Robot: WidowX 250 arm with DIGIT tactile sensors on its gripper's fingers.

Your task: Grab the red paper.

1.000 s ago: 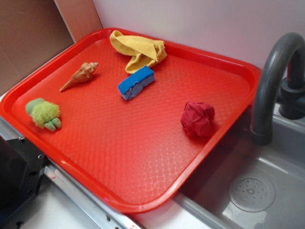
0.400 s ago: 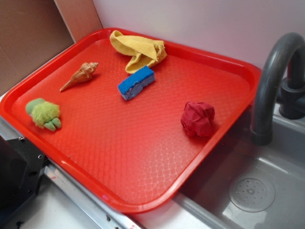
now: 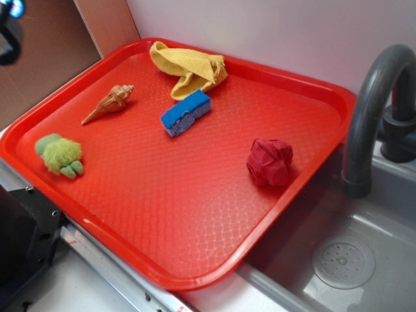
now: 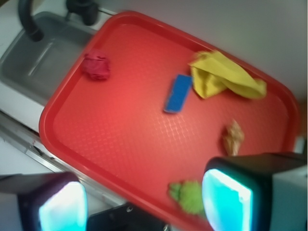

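Setting: kitchen mock-up, pale wall behind, grey sink (image 3: 364,260) with dark faucet (image 3: 370,110) alongside a large red tray (image 3: 195,273).

Item 1, the red paper (image 3: 270,162) (image 4: 96,65): a crumpled crimson ball, resting free on the tray near the rim that borders the sink. In the wrist view it is seen far ahead of the gripper (image 4: 144,199) and off toward its left finger; nothing is touching it.

Item 2, the gripper: held high above the tray's opposite corner, only a blurred edge of it being caught at the top left of the exterior view. Its jaws are spread wide, with nothing held between the pads (image 4: 226,199).

Item 3, other contents, by nearness to the gripper: green fuzzy toy (image 4: 187,196) just ahead of the pads; shell (image 4: 233,137) beyond it; blue sponge (image 4: 177,93) and yellow cloth (image 4: 224,77) further out, the two nearly touching.

Handling note: the approach is judged barely begun. A long traverse across the tray is called for, kept above the sponge. The jaws are best centred over the ball and lowered straight, well clear of the raised rim, then closed gently, since creased paper is likely to compress or roll aside.
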